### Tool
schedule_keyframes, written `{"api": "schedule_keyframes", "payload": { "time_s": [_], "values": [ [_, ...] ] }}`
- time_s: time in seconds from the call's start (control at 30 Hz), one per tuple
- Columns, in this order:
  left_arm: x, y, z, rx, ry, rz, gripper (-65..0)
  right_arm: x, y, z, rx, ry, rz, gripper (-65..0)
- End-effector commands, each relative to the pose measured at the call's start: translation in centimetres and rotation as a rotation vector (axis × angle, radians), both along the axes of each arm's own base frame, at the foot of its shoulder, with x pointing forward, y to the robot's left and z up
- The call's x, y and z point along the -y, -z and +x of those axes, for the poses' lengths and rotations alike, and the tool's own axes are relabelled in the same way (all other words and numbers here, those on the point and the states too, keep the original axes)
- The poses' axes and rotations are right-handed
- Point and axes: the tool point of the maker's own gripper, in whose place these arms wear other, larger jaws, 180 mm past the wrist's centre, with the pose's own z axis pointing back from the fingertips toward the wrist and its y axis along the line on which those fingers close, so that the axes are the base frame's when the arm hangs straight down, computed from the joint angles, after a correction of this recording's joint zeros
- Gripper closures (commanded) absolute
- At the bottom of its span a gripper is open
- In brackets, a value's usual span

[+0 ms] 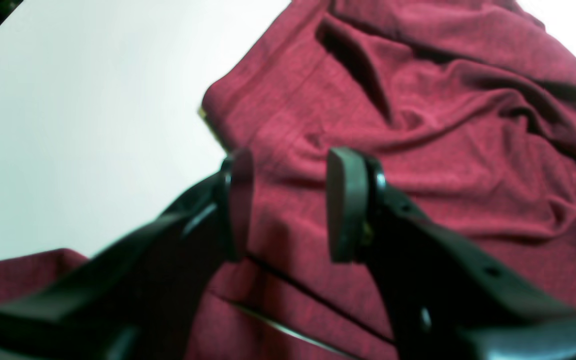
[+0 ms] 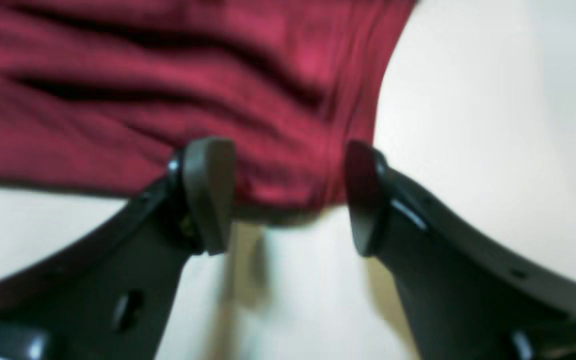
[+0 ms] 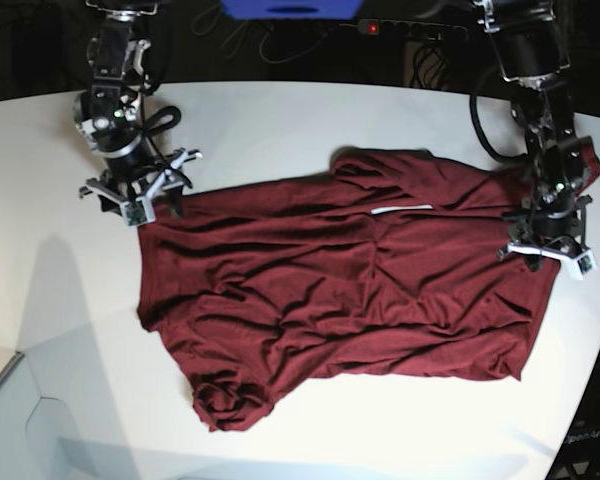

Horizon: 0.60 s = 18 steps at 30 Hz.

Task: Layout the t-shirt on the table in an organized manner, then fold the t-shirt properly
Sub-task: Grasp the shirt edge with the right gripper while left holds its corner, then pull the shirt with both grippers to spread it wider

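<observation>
The maroon t-shirt (image 3: 330,290) lies spread and wrinkled across the white table (image 3: 280,120), with one end bunched toward the near edge. My right gripper (image 3: 145,195) stands open at the shirt's far-left corner. In the right wrist view that corner of the t-shirt (image 2: 118,75) lies on the table (image 2: 493,125) just beyond the right gripper (image 2: 285,150), whose fingers hold nothing. My left gripper (image 3: 545,255) hangs over the shirt's right edge. Seen from the left wrist, the left gripper (image 1: 290,160) is open above the creased t-shirt (image 1: 443,100), beside bare table (image 1: 93,125).
A power strip (image 3: 410,28) with a red light and loose cables lie along the back, next to a blue object (image 3: 290,8). The table's curved edge runs close to the shirt at the right. A grey panel (image 3: 40,430) sits off the table at the lower left.
</observation>
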Motion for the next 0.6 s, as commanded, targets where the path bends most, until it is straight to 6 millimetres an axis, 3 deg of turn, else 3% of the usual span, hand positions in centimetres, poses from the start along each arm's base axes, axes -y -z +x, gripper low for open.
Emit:
{"api": "schedule_keyframes", "payload": {
  "time_s": [0.0,0.13,0.27,0.57],
  "values": [
    [-0.7,-1.7,0.9,0.048,-0.003,0.031,-23.9,0.3,-1.1,1.4,0.042,0.007,0.004,-35.3],
    [-0.8,-1.6,0.9,0.045,-0.004,0.029,-23.9,0.4,0.9,0.8,-0.025,0.013,0.012,-33.5],
    [-0.8,-1.8,1.0,0.048,-0.004,0.031,-24.1,1.6,1.6,0.2,-0.052,0.013,-0.014,-29.2],
    [-0.7,-1.7,1.1,0.047,-0.001,0.029,-24.1,9.0,1.8,-2.7,-0.089,0.160,-0.086,-28.7]
  ]
}}
